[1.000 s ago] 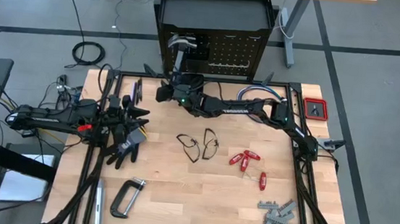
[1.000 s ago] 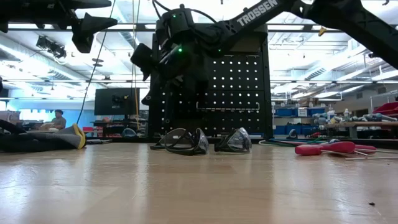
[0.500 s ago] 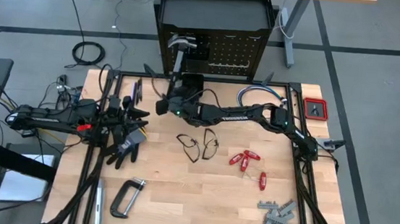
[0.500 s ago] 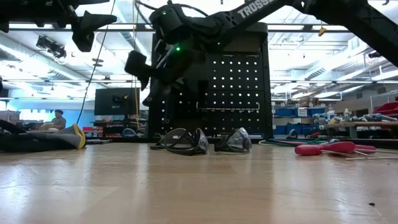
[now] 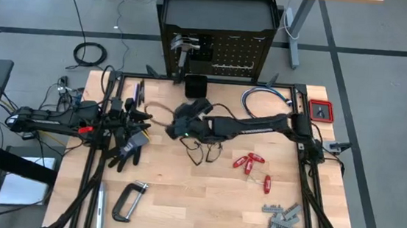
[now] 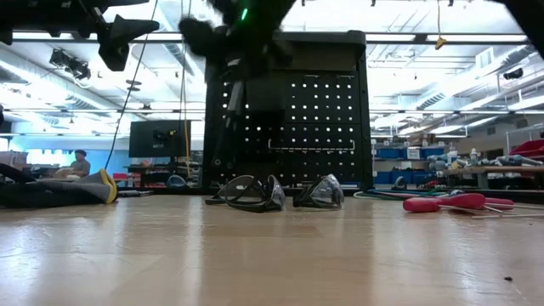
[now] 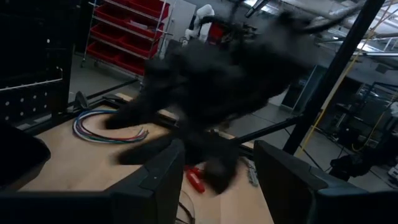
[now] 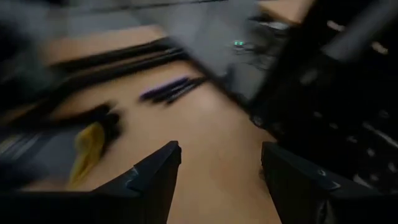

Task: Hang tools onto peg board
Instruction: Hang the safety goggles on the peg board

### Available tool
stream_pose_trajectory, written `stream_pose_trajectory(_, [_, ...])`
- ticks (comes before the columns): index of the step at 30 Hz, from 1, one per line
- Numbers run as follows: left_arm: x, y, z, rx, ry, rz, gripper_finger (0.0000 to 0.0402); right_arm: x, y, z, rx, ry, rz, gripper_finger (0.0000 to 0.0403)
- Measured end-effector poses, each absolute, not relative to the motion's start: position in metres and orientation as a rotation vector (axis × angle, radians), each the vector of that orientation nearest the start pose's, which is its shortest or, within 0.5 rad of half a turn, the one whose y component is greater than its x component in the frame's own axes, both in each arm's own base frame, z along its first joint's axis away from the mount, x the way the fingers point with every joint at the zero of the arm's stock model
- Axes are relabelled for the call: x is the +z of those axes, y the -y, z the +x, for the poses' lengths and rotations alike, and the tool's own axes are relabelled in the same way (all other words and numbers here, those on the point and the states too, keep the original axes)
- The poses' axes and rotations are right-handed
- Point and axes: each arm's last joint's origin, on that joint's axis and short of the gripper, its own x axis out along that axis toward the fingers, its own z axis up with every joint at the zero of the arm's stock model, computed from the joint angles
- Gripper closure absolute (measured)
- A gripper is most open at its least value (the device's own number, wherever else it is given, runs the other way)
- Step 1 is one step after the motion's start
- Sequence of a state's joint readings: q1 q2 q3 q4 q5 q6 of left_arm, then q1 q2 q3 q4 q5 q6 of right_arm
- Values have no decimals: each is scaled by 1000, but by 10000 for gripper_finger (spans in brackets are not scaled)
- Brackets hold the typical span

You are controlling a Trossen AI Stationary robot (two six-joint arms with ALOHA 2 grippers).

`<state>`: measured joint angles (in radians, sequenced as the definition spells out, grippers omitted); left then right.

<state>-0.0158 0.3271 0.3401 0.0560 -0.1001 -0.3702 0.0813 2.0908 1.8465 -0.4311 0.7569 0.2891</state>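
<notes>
The left end effector waits at the tabletop's left side, fingers spread, holding nothing. The right end effector hangs above the glasses, fingers apart and empty. A hammer hangs on the peg board behind.

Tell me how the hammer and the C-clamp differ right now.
The hammer hangs on the peg board, head up, at the far side; the C-clamp lies flat on the table near its front left corner. The hammer has a long straight handle; the C-clamp is a curved grey frame. Neither is in a gripper.
</notes>
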Motion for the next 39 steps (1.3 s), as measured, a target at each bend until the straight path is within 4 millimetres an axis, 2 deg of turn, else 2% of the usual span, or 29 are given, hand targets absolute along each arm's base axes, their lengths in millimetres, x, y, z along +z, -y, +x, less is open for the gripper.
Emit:
stream_pose_trajectory(3, [258, -1, 111, 71, 80, -373, 204, 288, -47, 456, -566, -632, -69, 167])
stream_pose_trajectory(6, [258, -1, 111, 72, 79, -369, 204, 289, -75, 440, -511, -711, -66, 169])
stream_pose_trajectory(11, [256, -1, 115, 78, 55, -347, 204, 270, -109, 417, -619, -831, 55, 176])
stream_pose_trajectory(14, [252, -1, 121, 89, 23, -344, 204, 252, -118, 402, -758, -866, 187, 180])
stream_pose_trajectory(17, [248, -1, 128, 111, -17, -338, 204, 236, -114, 387, -934, -899, 312, 182])
stream_pose_trajectory(21, [243, -2, 140, 128, -51, -334, 204, 214, -95, 378, -1115, -967, 542, 177])
stream_pose_trajectory(26, [237, -1, 151, 134, -87, -340, 204, 188, -70, 386, -1101, -1072, 803, 163])
stream_pose_trajectory(29, [235, -1, 154, 137, -101, -340, 204, 175, -60, 388, -1084, -1084, 862, 161])
stream_pose_trajectory(39, [235, -1, 154, 137, -100, -334, 204, 159, -47, 381, -1166, -1079, 899, 174])
